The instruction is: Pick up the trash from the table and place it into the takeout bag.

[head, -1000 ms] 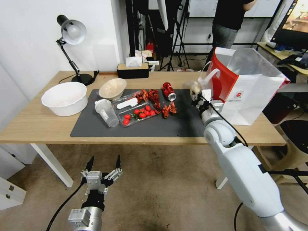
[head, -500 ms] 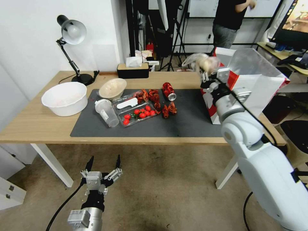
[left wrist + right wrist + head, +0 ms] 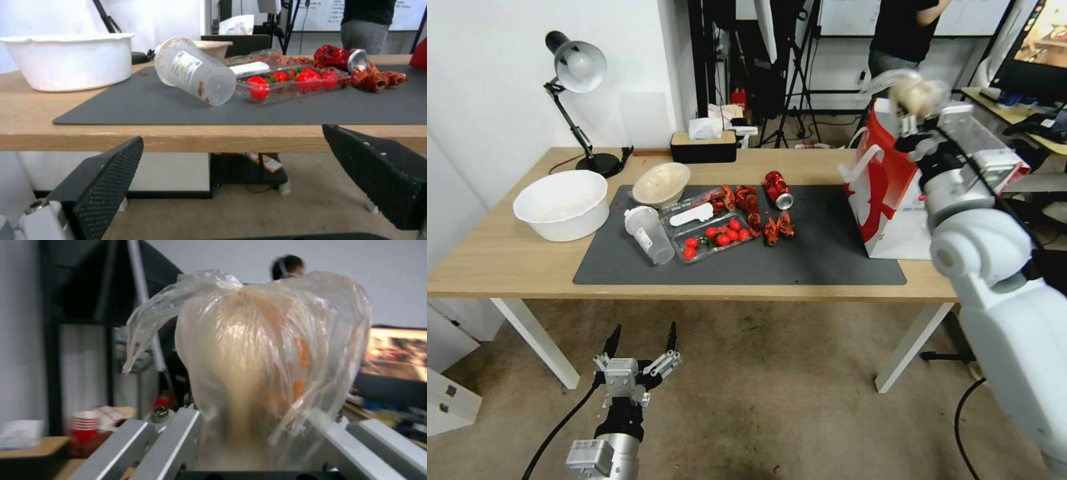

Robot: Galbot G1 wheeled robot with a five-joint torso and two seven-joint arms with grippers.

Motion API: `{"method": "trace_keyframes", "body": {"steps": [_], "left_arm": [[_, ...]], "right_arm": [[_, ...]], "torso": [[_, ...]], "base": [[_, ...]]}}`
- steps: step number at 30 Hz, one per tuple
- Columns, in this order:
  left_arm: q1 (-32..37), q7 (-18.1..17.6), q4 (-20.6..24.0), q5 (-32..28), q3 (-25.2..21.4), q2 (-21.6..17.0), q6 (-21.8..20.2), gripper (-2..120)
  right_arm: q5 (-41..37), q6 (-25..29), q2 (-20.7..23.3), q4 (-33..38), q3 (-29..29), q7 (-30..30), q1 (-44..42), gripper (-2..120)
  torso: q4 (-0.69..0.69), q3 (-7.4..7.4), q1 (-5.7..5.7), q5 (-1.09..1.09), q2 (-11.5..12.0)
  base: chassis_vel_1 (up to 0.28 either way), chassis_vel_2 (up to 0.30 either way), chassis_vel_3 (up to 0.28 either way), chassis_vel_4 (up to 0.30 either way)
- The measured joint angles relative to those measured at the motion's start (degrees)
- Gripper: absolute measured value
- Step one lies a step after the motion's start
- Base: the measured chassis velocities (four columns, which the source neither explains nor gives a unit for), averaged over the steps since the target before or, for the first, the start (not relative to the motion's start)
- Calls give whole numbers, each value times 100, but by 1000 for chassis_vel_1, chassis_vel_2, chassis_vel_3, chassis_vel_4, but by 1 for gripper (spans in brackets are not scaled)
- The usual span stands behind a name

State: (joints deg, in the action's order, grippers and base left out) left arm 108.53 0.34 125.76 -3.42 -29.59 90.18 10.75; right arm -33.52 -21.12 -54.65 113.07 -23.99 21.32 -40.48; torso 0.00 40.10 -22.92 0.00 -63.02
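Pinched in the right pincer (image 3: pixel 912 119), the clear plastic bag with beige lump (image 3: pixel 912 92) is held high over the open mouth of the takeout bag (image 3: pixel 894 200) at the bench's (image 3: pixel 507 257) right end, judged so that it falls inside; the red drink can (image 3: pixel 778 189) and beige bowl (image 3: pixel 660 184) lie on the mat (image 3: pixel 827 260), and the left pincer (image 3: pixel 639 347) is parked low, spread. From the left wrist, the clear plastic bottle (image 3: pixel 195 71) is seen tipped on its side. From the right wrist, the plastic bag (image 3: pixel 267 373) is seen clamped between the fingers (image 3: pixel 169 443).
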Motion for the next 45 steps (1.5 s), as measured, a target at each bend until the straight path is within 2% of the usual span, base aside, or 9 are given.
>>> {"method": "trace_keyframes", "body": {"steps": [2,8,19,21,23,25,28,33,45], "left_arm": [[5,0,6,-11,-7,-7,2,100],[5,-1,6,-17,-8,-11,2,100],[-9,0,-12,-74,-30,-3,2,100],[-9,0,-10,-84,-38,-5,2,100],[-9,0,-9,-93,-43,-5,2,100],[-9,0,-8,-95,-44,-2,2,100],[-10,0,-8,-97,-43,2,2,100],[-12,0,-4,-110,-44,1,2,100],[5,-3,9,-111,-40,11,2,100]], "right_arm": [[-123,-106,99,-311,-99,234,113,7],[-289,-275,160,-589,-123,480,177,8],[-303,-390,106,-741,-70,394,261,49],[-302,-391,105,-747,-67,392,272,53],[-294,-394,101,-761,-52,388,297,64],[-291,-394,98,-764,-48,387,300,68],[-275,-396,86,-764,-36,385,292,83],[-268,-401,84,-751,-29,385,265,98],[-279,-309,60,-662,-23,329,172,100]], "torso": [[0,0,0,0,0],[0,0,0,0,0],[1,0,0,0,0],[0,0,0,-1,0],[0,0,0,-1,0],[1,0,0,-1,0],[0,1,0,-1,0],[0,0,1,0,0],[0,0,1,-1,0]], "base": [[0,0,0,0],[0,0,0,0],[0,0,0,0],[0,0,0,0],[0,0,0,0],[0,0,0,0],[0,0,0,0],[0,0,0,0],[0,0,0,0]]}}
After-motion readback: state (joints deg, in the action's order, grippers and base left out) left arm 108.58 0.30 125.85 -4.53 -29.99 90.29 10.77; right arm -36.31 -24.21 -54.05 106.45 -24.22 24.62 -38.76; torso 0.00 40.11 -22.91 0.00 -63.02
